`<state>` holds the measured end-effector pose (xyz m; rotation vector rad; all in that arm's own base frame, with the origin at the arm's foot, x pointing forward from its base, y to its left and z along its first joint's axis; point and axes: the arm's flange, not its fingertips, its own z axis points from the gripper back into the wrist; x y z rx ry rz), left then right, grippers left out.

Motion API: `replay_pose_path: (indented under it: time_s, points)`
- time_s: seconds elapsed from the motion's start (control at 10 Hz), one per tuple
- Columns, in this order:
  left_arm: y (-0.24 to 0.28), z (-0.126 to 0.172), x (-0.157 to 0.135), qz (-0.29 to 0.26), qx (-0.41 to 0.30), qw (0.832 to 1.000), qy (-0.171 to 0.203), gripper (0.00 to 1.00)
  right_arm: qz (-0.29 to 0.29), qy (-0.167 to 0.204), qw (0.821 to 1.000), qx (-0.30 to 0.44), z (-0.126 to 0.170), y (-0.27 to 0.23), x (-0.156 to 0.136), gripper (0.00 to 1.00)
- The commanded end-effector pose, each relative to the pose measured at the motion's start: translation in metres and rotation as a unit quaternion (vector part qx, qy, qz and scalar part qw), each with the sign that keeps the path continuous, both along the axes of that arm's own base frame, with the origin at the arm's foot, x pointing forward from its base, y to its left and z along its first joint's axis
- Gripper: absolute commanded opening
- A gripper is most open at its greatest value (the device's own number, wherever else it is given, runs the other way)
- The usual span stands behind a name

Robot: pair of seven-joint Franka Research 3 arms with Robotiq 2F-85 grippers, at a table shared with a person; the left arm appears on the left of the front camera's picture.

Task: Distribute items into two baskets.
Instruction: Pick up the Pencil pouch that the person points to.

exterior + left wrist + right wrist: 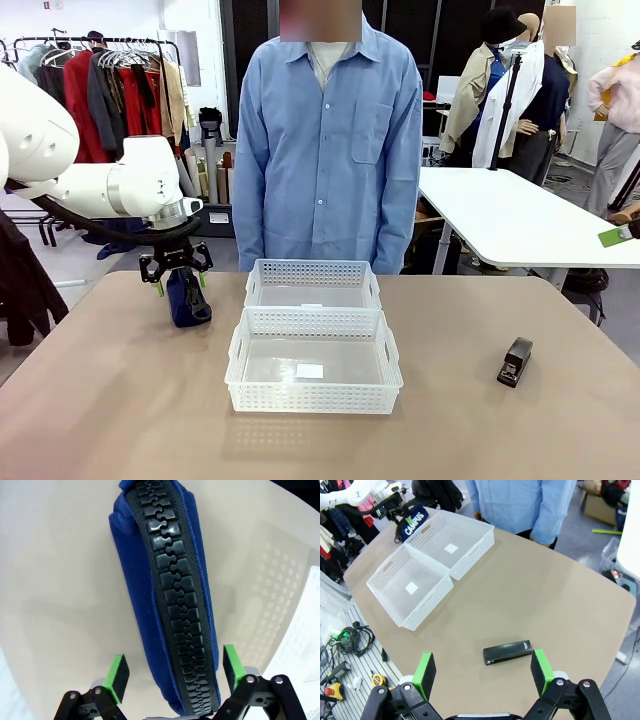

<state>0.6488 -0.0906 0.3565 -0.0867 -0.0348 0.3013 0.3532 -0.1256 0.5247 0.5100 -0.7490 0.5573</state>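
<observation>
A: While the left gripper (180, 283) hangs over the pouch (188, 302), upright toward the desk's (120, 400) far-left corner, is it gripped?

B: Left wrist: pads (118, 672) straddle it, apart, unclamped. I'd squeeze next, then lift it to a basket (312, 268).

A: Right wrist?

B: The right gripper (483, 667) gapes above the stapler (507, 651) by the desk's right edge.

Navy blue soft pouch (188, 300) with white "CAMPUS" lettering is standing on its edge on the table, black zip facing up, near the left side of the far basket (312, 270). Far basket and near basket (312, 400), matching white with lattice sides, are sitting mid-table right against each other, each showing a small white label on its bare base. Small black stapler (515, 362) is lying closed, well apart to the near basket's right.
</observation>
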Motion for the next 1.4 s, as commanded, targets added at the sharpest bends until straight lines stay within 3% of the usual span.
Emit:
replay_pose_path:
  time_s: [0.0,0.5,1.1,1.3]
  points:
    - [0.000,0.000,0.000,-0.001,-0.002,1.000,0.000,0.82,0.008,-0.015,1.000,0.008,0.000,-0.002,0.002,1.00]
    - [0.000,0.000,0.000,-0.008,-0.009,1.000,0.007,0.00,0.008,-0.015,1.000,0.008,0.000,-0.002,0.002,1.00]
    - [0.002,0.001,-0.001,-0.018,-0.014,1.000,0.009,0.00,0.008,-0.015,1.000,0.008,0.000,-0.002,0.002,1.00]
    - [0.004,0.014,-0.005,-0.033,-0.018,0.999,0.002,0.00,0.008,-0.015,1.000,0.008,0.000,-0.002,0.002,1.00]
